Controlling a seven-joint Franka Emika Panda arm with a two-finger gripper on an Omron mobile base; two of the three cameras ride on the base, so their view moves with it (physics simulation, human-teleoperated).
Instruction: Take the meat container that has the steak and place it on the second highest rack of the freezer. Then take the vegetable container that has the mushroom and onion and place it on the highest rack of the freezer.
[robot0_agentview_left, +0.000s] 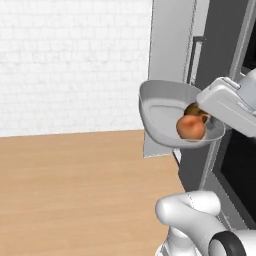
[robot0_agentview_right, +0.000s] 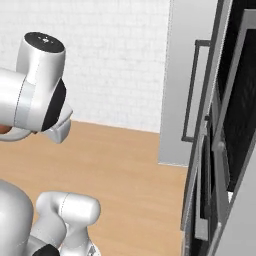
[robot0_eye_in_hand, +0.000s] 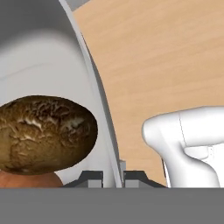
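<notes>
My gripper (robot0_eye_in_hand: 113, 178) is shut on the rim of the vegetable container (robot0_agentview_left: 162, 112), a grey bowl held in the air and roughly upright. The brown mushroom (robot0_eye_in_hand: 43, 133) lies against the container's wall (robot0_eye_in_hand: 39, 57), with the orange-tan onion (robot0_eye_in_hand: 26, 179) just beneath it. From the left base view the onion (robot0_agentview_left: 190, 127) and mushroom (robot0_agentview_left: 194, 109) rest at the bowl's low edge beside my hand. The freezer's grey door (robot0_agentview_right: 182, 85) with its dark bar handle (robot0_agentview_right: 191, 90) stands right behind the bowl. The meat container, the steak and the racks are out of view.
A wooden floor (robot0_agentview_left: 75, 190) spreads to the left under a white brick wall (robot0_agentview_left: 70, 60). Dark tall panels with bar handles (robot0_agentview_right: 240, 100) stand close on the right. My arm's upper links (robot0_agentview_right: 35, 85) hang high on the left of the right base view.
</notes>
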